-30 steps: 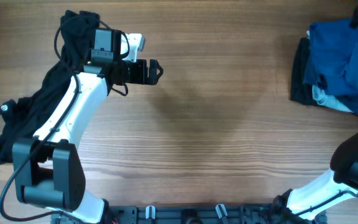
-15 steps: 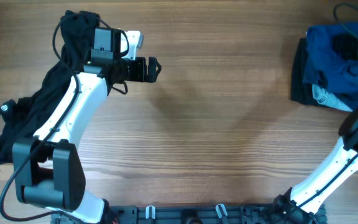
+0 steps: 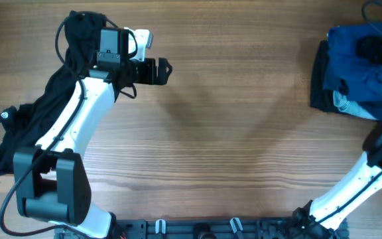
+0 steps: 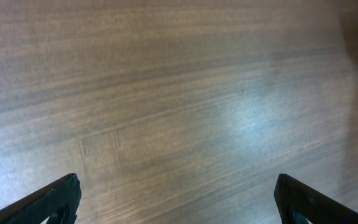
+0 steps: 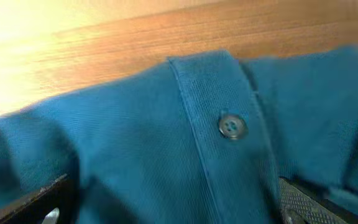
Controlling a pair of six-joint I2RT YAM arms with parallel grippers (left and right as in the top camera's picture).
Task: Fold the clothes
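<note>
A pile of clothes (image 3: 357,73) lies at the far right of the table, a blue shirt on top with darker cloth under it. My right gripper (image 3: 370,48) is over that pile, jaws open; the right wrist view shows the blue shirt (image 5: 166,137) with its button placket and a button (image 5: 232,126) between the spread fingers (image 5: 176,205). A heap of black clothes (image 3: 38,113) lies along the left side under my left arm. My left gripper (image 3: 164,72) is open and empty above bare wood (image 4: 179,199).
The wooden table (image 3: 231,133) stretches between the two piles. The black heap runs from the far left corner down the left edge. The arm bases stand at the front edge.
My right arm swung in from the right edge and its gripper came down over the blue shirt on the pile. My left gripper barely moved.
</note>
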